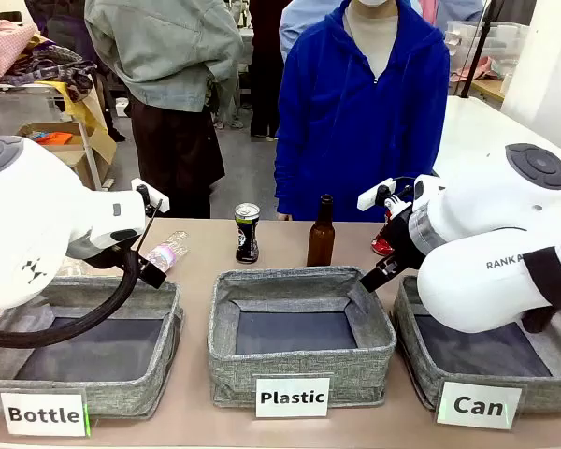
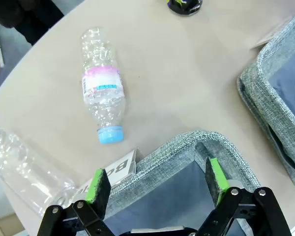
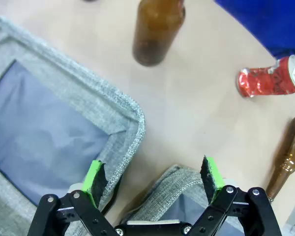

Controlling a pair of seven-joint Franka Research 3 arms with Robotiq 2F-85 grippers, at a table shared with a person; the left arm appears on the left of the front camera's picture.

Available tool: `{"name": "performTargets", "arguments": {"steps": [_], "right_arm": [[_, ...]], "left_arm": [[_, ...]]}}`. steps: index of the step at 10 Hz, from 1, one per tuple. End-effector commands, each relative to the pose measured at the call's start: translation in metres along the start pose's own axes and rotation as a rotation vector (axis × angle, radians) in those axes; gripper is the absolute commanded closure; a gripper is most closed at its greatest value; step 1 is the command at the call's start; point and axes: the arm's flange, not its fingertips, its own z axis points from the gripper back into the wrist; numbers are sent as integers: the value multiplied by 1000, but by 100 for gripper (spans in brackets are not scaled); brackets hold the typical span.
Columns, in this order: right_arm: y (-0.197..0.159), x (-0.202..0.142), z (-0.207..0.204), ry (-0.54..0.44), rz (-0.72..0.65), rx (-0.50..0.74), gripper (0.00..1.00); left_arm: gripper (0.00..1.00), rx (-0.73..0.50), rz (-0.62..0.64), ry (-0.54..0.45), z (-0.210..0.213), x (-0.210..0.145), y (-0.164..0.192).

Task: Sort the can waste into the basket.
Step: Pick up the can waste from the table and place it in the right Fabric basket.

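Right gripper (image 3: 153, 183) is wide open with nothing between the green pads. It hangs right over the far left corner of the Can basket (image 1: 419, 370), above the gap between that one and the Plastic bin (image 3: 130, 105) next to it. The red can (image 3: 270, 78) is out past the fingertips and off to one side. It's dented, lying on its side on the table (image 3: 196, 113) near the person's blue jacket (image 1: 365, 112), well clear of the basket. A brown bottle (image 3: 157, 29) stands upright further out, and a second one (image 3: 286, 156) lies flat beside the basket.

Left gripper (image 2: 158, 183) is open too, empty, over the corner of the Bottle bin (image 2: 187, 147). Just beyond it a clear plastic bottle (image 2: 103, 96) with a blue cap lies on the table, and another clear one (image 2: 19, 167) sits off to the side. The black can (image 1: 247, 232) stands upright at the far edge, beyond the Plastic bin, nowhere near the basket.
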Motion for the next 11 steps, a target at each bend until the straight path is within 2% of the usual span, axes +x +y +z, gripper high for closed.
{"name": "performTargets", "arguments": {"steps": [1,11], "right_arm": [[0,0,0,0,0,0,0],[0,0,0,0,0,0,0]], "left_arm": [[0,0,0,0,0,0,0],[0,0,0,0,0,0,0]]}}
